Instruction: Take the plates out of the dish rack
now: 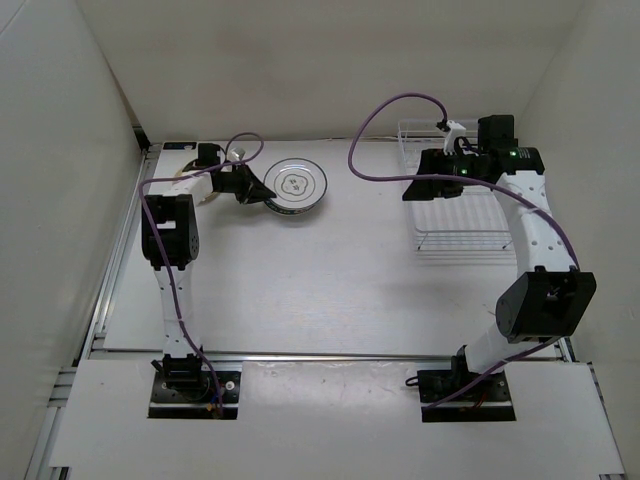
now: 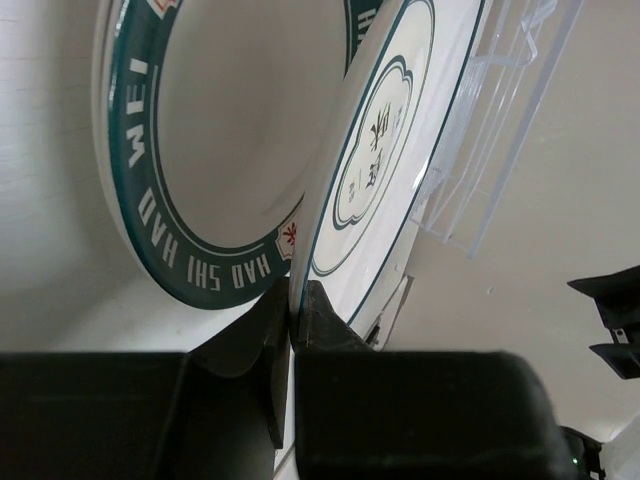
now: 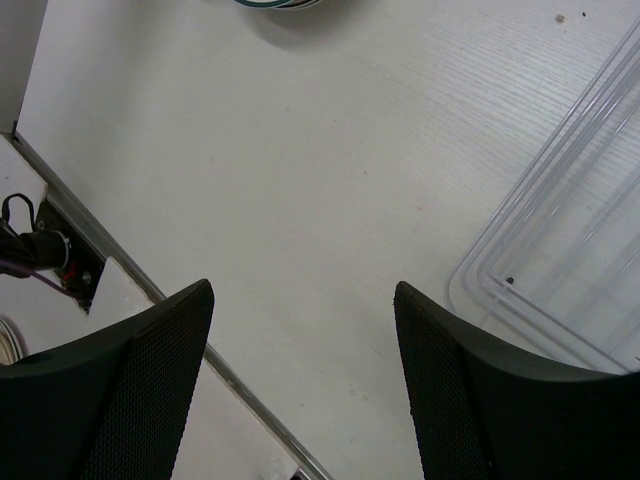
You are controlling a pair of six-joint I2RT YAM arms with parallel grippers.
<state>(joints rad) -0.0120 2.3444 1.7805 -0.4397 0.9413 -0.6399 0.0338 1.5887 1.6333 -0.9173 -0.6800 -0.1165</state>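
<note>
My left gripper is shut on the near rim of a white plate with a thin dark-green ring. It holds that plate tilted over a second plate with a broad dark-green lettered band. From above the two plates overlap at the back left of the table. The dish rack stands at the right, and no plate shows in it. My right gripper is open and empty above the rack's left edge.
White walls close in the back and both sides. A metal rail runs along the table's near edge. The rack and the right arm show far off in the left wrist view. A plate's edge shows at the top of the right wrist view.
</note>
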